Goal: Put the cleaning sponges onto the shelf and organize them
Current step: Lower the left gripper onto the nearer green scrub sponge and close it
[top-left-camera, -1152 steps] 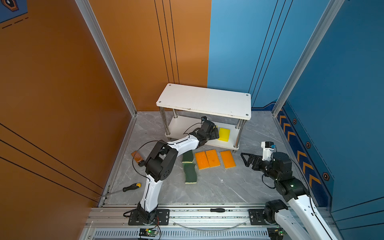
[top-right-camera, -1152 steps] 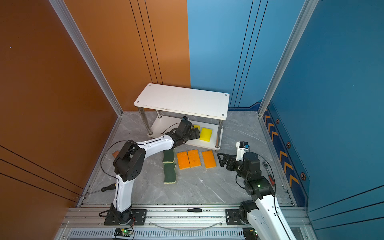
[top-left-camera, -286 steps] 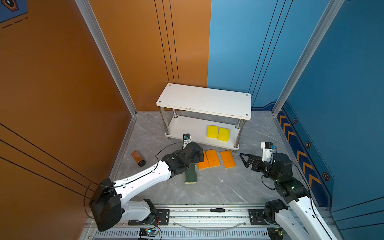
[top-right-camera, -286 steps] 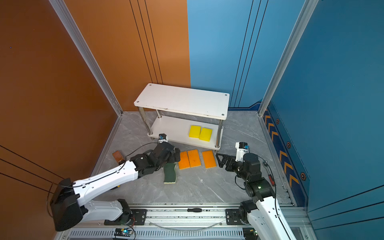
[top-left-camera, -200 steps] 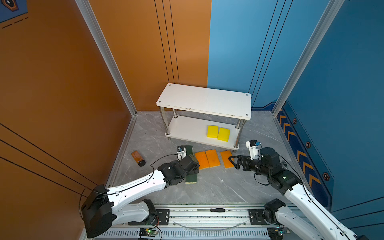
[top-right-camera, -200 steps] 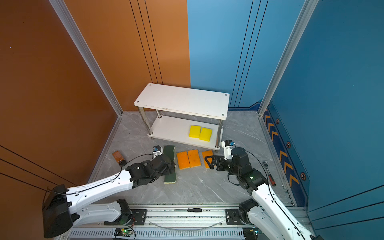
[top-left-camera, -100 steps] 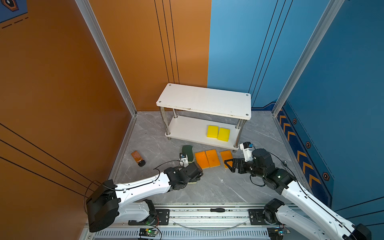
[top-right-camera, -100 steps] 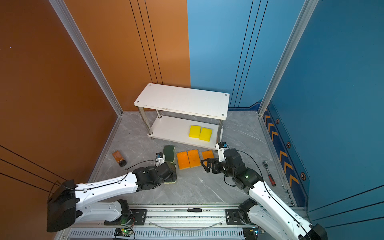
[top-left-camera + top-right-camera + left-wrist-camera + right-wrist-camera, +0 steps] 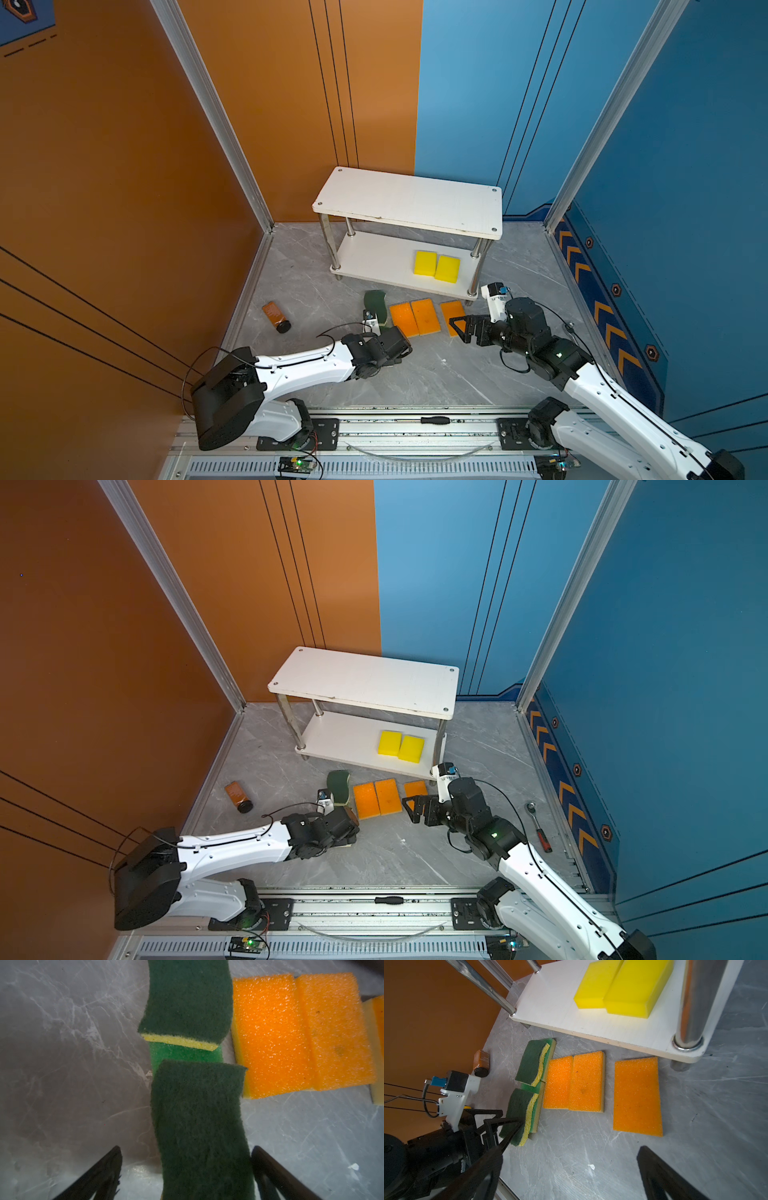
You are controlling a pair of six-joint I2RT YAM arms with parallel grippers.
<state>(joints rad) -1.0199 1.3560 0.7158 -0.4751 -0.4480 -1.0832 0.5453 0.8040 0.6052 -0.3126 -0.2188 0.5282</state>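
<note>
Visibly, wavy dark-green sponge (image 9: 199, 1126) has a coarse, fuzzy top.

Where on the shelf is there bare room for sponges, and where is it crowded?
The top board is entirely bare. The lower board is free from its left edge to the yellow sponges near its right end. Crowded: the floor in front of it, where orange sponges, dark-green sponges, the left pincer and right pincer cluster.

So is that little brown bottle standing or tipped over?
Tipped over: the small brown bottle lies lengthwise on its side in both top views.
</note>
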